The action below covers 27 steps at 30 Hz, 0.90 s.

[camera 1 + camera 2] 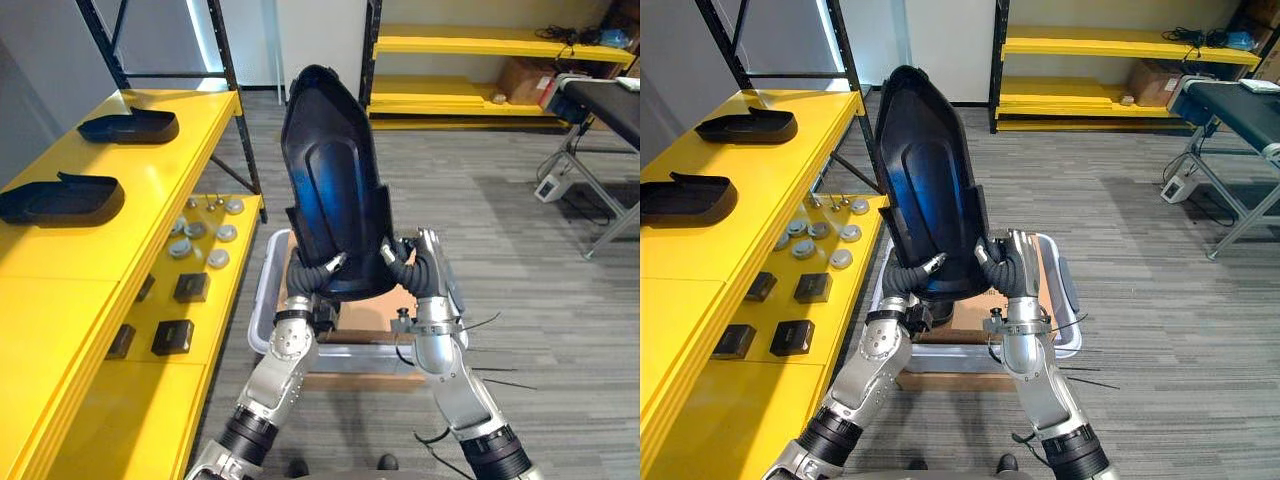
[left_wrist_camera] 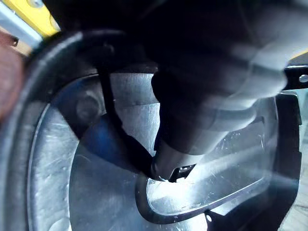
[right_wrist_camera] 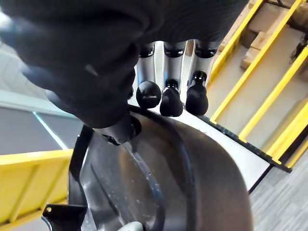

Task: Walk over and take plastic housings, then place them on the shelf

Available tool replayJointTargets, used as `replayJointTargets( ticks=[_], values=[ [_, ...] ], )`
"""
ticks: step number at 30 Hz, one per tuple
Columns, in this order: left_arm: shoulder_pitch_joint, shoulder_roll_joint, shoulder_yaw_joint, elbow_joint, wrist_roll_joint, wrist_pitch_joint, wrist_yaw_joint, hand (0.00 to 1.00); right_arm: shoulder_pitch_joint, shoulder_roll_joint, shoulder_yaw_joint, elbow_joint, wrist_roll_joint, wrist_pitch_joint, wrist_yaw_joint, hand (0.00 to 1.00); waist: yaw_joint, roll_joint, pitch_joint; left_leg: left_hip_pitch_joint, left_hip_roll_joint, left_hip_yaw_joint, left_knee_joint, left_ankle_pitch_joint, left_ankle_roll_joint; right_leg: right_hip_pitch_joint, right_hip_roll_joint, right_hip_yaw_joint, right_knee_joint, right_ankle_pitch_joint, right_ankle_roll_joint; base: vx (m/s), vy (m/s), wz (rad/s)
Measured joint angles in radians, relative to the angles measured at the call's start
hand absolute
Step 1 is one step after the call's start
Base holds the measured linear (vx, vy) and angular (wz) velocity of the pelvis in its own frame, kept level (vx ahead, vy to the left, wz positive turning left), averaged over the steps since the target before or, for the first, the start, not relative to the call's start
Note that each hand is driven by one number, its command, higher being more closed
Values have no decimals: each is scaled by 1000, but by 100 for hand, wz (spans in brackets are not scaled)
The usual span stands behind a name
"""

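Observation:
I hold a large black plastic housing [image 1: 335,180] upright in front of me, its hollow side toward me and its narrow end up. My left hand [image 1: 318,275] grips its lower left rim, and in the left wrist view the thumb [image 2: 192,130] presses inside the shell [image 2: 96,183]. My right hand [image 1: 405,262] grips the lower right rim. The right wrist view shows its fingers [image 3: 171,98] curled over the housing's edge [image 3: 192,183]. Two more black housings [image 1: 128,126] [image 1: 60,200] lie on the top of the yellow shelf [image 1: 150,190] to my left.
The yellow shelf's lower level holds round metal discs [image 1: 200,235] and small black boxes [image 1: 172,335]. A grey bin [image 1: 262,300] with cardboard stands under my hands. Yellow racks [image 1: 480,45] line the far wall. A dark table [image 1: 600,100] stands at the right on grey carpet.

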Motion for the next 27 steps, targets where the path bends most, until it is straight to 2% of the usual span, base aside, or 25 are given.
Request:
replayJointTargets(
  ticks=[5, 8, 10, 13, 16, 18, 20, 23, 24, 27],
  values=[
    [48, -14, 37, -29, 71, 1, -27, 100, -6, -21, -50, -53, 79, -12, 31, 0, 2, -3, -3, 5, 0, 0, 0, 0, 0, 6, 1, 0, 0, 0, 0, 0, 0, 0],
    [102, -30, 54, -69, 147, 1, -40, 100, -52, -24, -167, -138, 183, -60, 40, 0, 2, -4, -3, 10, 0, 0, 0, 0, 0, 10, 1, 0, 0, 0, 0, 0, 0, 0],
    [144, -31, 85, -74, 194, 1, -41, 100, -97, -24, -298, -189, 296, -108, 37, 0, 1, -4, -3, 13, 1, 0, -2, 0, 0, 12, 1, 1, 1, -1, 0, -38, -16, -1],
    [186, -31, 124, -75, 212, 2, -41, 100, -107, -25, -438, -214, 412, -156, 36, 0, 1, -4, -3, 13, 1, 1, -7, -1, 0, 12, 1, 3, 0, -4, 4, -44, -16, -1],
    [217, -31, 163, -89, 223, 3, -48, 100, -98, -25, -551, -210, 504, -166, 34, 0, 0, -4, -3, 8, 1, 5, -7, -1, 0, 5, 1, 7, 1, -4, 4, -20, -7, -4],
    [241, -33, 183, -123, 232, 3, -59, 100, -65, -25, -643, -158, 583, -196, 34, 0, 0, -5, -4, 2, 1, 7, -4, -1, 0, -3, 1, 9, 1, -4, 4, 0, 0, 0],
    [259, -35, 196, -151, 240, 2, -60, 100, -11, -23, -692, -63, 643, -195, 32, 0, -4, -5, -4, 2, 1, 8, -1, -1, 0, -2, 1, 9, 1, -4, 4, 0, 0, 0],
    [282, -41, 218, -186, 241, 2, -63, 100, 61, -17, -721, 99, 678, -185, 36, 0, -14, -5, -4, 1, 1, 8, -1, -1, 0, -3, 1, 9, 1, -4, 4, 0, 0, 0],
    [305, -44, 235, -215, 241, -1, -65, 100, 100, -13, -729, 235, 708, -163, 45, 0, -25, -5, -4, -2, 1, 7, -1, -2, 0, -4, 1, 9, 0, -4, 4, 0, 0, 0],
    [341, -47, 260, -252, 240, -11, -78, 100, 166, 30, -781, 452, 767, -108, 74, 0, -26, 0, -3, -5, 1, 3, -1, -3, 0, -5, 1, 9, -1, -4, 5, 0, 0, 0]
  ],
)
